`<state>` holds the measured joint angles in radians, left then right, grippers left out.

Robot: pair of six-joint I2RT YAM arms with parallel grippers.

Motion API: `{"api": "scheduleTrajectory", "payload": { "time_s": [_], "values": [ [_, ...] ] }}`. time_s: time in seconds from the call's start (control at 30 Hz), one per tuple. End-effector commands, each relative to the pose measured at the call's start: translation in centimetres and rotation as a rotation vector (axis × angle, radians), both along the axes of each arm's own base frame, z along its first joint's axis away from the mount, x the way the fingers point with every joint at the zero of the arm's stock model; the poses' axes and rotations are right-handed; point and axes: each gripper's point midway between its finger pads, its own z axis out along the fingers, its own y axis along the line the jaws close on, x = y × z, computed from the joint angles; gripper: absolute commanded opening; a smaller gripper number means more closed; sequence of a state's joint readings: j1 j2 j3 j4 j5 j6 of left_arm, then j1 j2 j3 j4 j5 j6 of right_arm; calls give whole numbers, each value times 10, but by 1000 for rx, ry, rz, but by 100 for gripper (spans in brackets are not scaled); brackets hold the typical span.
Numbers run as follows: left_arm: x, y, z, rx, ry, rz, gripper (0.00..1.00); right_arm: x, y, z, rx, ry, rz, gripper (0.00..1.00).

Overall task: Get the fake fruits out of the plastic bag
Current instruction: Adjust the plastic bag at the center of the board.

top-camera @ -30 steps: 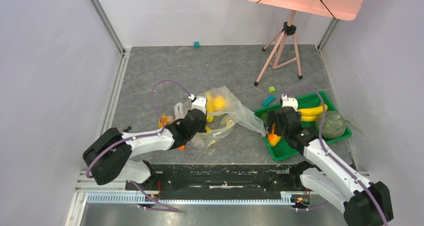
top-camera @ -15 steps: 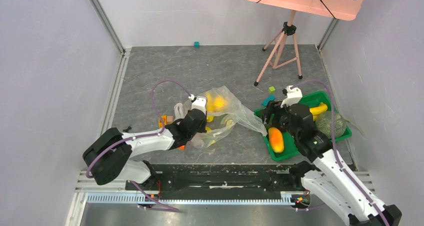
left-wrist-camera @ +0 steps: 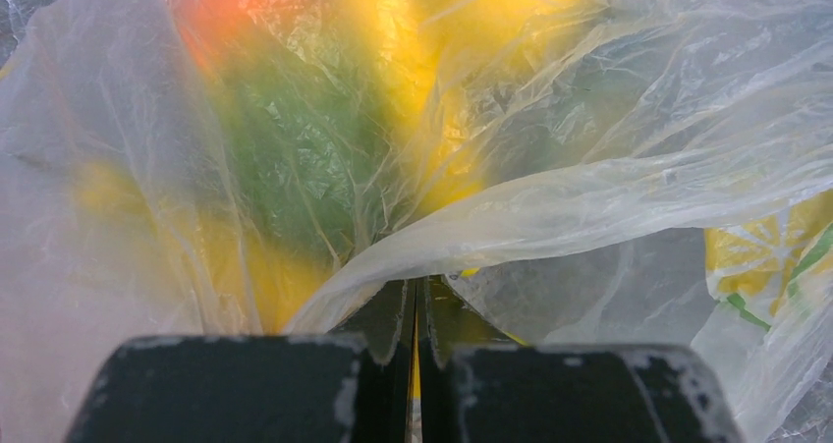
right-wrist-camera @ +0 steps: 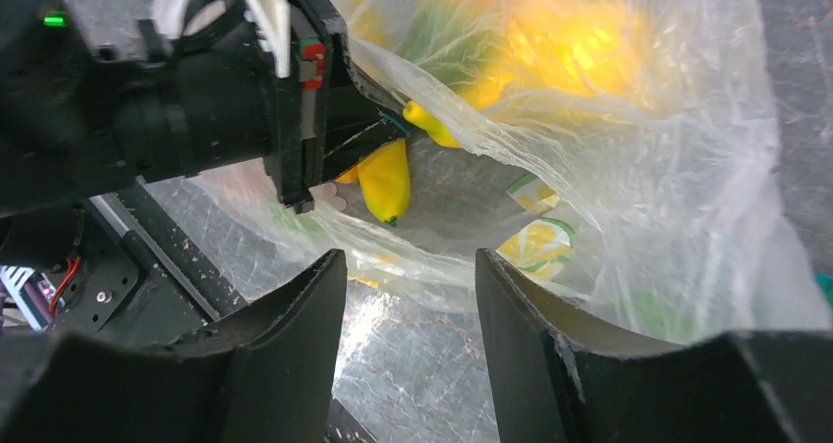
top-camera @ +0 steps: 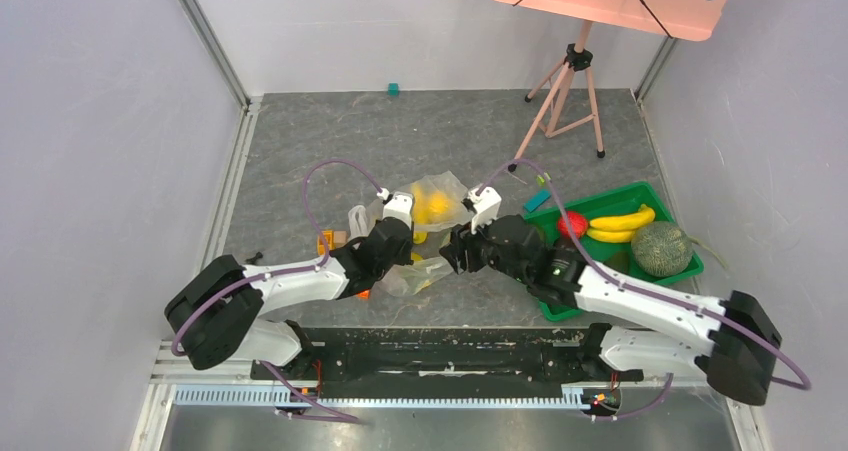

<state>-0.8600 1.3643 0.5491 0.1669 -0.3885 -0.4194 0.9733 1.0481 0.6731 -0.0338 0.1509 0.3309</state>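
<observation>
The plastic bag (top-camera: 447, 209) lies crumpled at mid-table, with yellow, green and orange fake fruits (left-wrist-camera: 324, 138) blurred behind its film. My left gripper (top-camera: 405, 249) is at the bag's near-left side. In the left wrist view it (left-wrist-camera: 415, 284) is shut on a fold of the bag. My right gripper (top-camera: 452, 253) is at the bag's near-right side, facing the left one. Seen from its wrist, the right gripper (right-wrist-camera: 411, 261) is open in front of the bag with nothing held between its fingers. A yellow fruit (right-wrist-camera: 385, 178) shows inside the bag just ahead.
A green tray (top-camera: 690, 269) at the right holds a red fruit (top-camera: 572, 223), bananas (top-camera: 620, 223) and a netted melon (top-camera: 660, 249). Small toy blocks (top-camera: 330, 239) lie left of the bag. A tripod (top-camera: 565, 101) stands at the back right. A teal block (top-camera: 393, 89) sits by the far wall.
My right arm let go of an orange-green fruit in the tray and swung left to the bag, its jaws narrowing. The left gripper has kept still, shut on the bag.
</observation>
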Motion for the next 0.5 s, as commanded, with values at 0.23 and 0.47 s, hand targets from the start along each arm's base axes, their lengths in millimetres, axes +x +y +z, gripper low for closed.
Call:
{"api": "scheduleTrajectory", "payload": {
  "time_s": [0.23, 0.47],
  "values": [
    [2, 6, 42, -109, -132, 16, 2, 35, 43, -9, 88, 24, -88, 51],
    [-3, 22, 45, -94, -132, 58, 2, 46, 61, -30, 58, 47, -88, 50]
  ]
}}
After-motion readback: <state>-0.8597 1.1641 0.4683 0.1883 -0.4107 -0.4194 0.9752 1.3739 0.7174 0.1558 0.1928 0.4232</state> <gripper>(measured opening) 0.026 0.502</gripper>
